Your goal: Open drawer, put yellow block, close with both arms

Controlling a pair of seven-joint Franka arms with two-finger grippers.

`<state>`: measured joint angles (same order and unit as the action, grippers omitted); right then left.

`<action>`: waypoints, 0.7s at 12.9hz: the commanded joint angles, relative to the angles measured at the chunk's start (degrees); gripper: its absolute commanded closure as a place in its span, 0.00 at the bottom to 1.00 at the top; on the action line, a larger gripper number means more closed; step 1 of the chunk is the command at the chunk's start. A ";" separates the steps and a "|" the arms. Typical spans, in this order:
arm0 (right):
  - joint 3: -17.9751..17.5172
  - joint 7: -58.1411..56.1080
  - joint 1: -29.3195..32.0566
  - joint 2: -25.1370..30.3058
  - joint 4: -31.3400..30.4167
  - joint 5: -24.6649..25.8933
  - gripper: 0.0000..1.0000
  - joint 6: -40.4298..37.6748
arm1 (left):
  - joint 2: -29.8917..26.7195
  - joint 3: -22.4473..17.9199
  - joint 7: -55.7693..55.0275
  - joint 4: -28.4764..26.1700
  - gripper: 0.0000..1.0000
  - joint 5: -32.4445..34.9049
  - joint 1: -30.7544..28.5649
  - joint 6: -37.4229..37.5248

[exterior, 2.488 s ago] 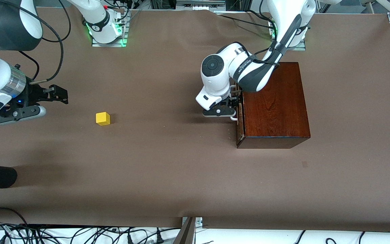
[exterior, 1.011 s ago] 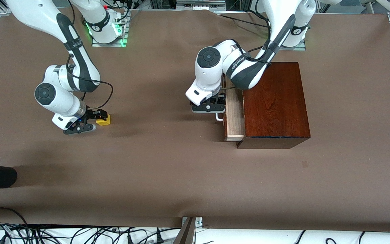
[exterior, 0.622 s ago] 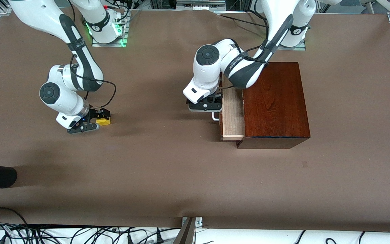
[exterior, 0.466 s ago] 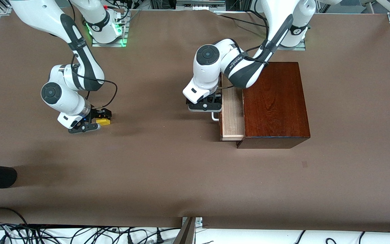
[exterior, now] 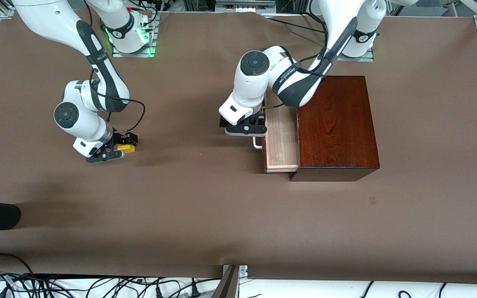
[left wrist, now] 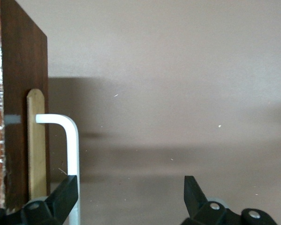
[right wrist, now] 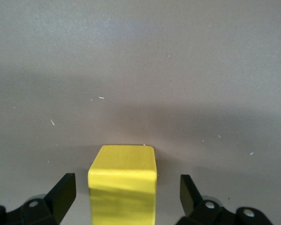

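The drawer [exterior: 280, 138] is partly pulled out of the box [exterior: 337, 126] toward the right arm's end of the tabletop [exterior: 205, 198], exposing its pale tray. The left gripper [exterior: 246, 126] is at the drawer front, at the handle [left wrist: 69, 154]; its fingers [left wrist: 63, 197] stand wide, one finger touching the bar and the other well clear of it. The block [exterior: 126, 147] rests on the tabletop near the right arm's end, well apart from the drawer. The right gripper [exterior: 112, 148] is down at the block with its fingers [right wrist: 61, 194] wide, one on each side, gaps showing at both faces.
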<state>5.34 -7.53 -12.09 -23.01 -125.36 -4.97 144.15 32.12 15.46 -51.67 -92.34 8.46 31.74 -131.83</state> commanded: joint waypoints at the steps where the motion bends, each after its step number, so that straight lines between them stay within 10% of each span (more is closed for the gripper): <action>1: -0.24 -0.37 0.05 -0.11 -1.11 -1.10 0.12 1.84 | -1.26 0.36 -0.19 1.37 0.00 -1.16 -0.27 2.09; 6: -0.24 -0.99 0.05 -0.11 -0.59 -1.10 0.91 1.23 | -5.49 0.36 3.22 6.02 0.00 -0.72 -3.17 20.08; 9: -0.60 -1.25 0.05 1.47 1.51 -0.84 1.00 -1.31 | -10.04 0.27 13.93 6.03 0.00 -1.16 -7.72 26.43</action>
<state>5.19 -7.66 -12.11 -23.42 -124.99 -4.97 144.88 25.14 15.41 -44.38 -86.16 8.34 27.17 -109.14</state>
